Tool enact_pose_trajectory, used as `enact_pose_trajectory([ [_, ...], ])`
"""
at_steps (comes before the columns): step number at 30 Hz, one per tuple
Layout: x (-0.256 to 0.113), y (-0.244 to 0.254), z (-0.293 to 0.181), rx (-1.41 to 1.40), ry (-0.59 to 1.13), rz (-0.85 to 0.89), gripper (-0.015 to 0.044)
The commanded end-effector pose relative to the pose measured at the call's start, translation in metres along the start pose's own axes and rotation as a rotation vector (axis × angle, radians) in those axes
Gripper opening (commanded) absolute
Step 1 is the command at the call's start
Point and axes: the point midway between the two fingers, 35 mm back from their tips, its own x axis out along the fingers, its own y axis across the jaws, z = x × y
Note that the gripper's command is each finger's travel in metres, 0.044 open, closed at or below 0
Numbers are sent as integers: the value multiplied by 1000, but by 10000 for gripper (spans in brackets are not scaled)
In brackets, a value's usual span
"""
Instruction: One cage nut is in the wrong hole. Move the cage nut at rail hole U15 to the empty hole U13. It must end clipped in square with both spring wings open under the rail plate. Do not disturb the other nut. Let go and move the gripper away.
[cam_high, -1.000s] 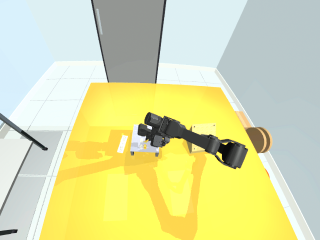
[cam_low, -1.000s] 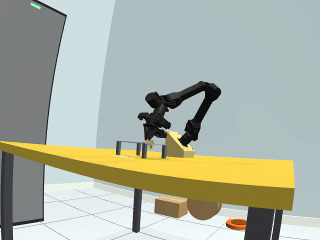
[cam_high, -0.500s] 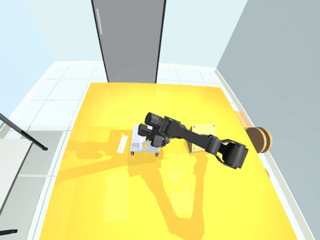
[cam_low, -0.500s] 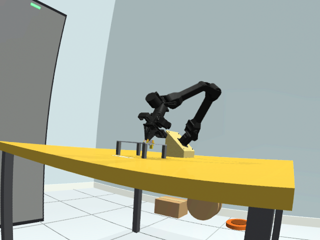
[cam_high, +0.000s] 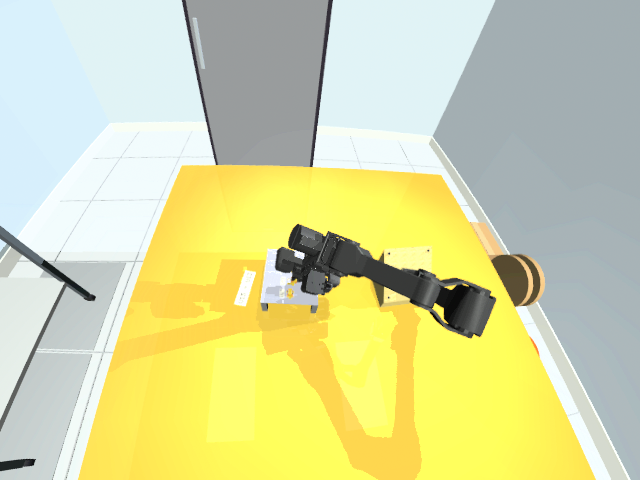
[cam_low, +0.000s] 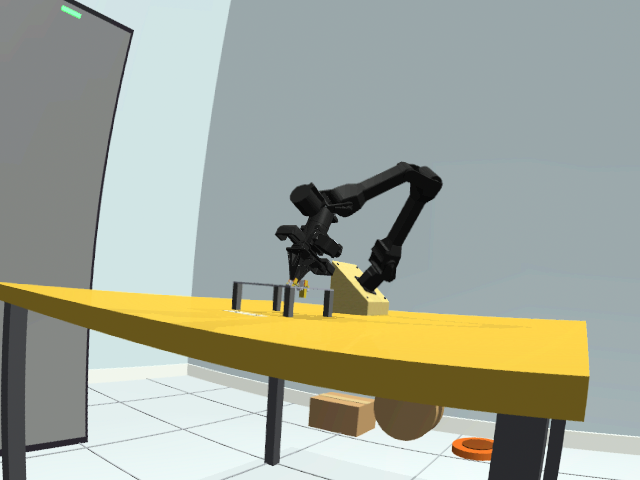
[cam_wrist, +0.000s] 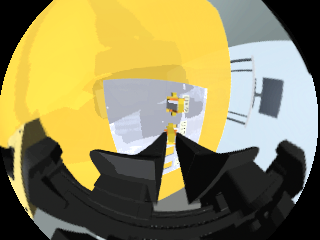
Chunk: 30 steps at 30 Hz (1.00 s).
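The raised grey rail plate (cam_high: 272, 284) (cam_low: 255, 283) (cam_wrist: 127, 97) stands on short dark legs. My gripper (cam_low: 294, 279) (cam_wrist: 171, 136) points down at it and is shut on a yellow cage nut (cam_low: 295, 282) (cam_wrist: 171, 129), right at the fingertips. That nut is at or just above the plate surface, in line with the holes; whether it sits in a hole, and its wings, cannot be made out. The other yellow nut (cam_high: 290, 292) (cam_low: 303, 288) (cam_wrist: 174, 105) sits in the plate, a short gap away, beside a label. The label numbers are too blurred to read surely.
A white strip with marks (cam_high: 245, 287) (cam_low: 242, 312) lies on the yellow table (cam_high: 294, 413) (cam_low: 439, 341) beside the plate. The arm's pale sloped base block (cam_high: 405, 258) (cam_low: 346, 291) stands on the plate's other side. Empty holes show between and below my fingertips in the wrist view.
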Motion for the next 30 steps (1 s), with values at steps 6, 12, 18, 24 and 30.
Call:
enact_pose_trajectory([
  [6, 0, -1, 0, -5, 0, 12, 29],
  [12, 1, -2, -1, -5, 0, 23, 29],
  [18, 1, -2, -1, -5, 0, 29, 29],
  [24, 1, -2, -1, -5, 1, 39, 29],
  [30, 1, -3, -1, -5, 1, 45, 29],
])
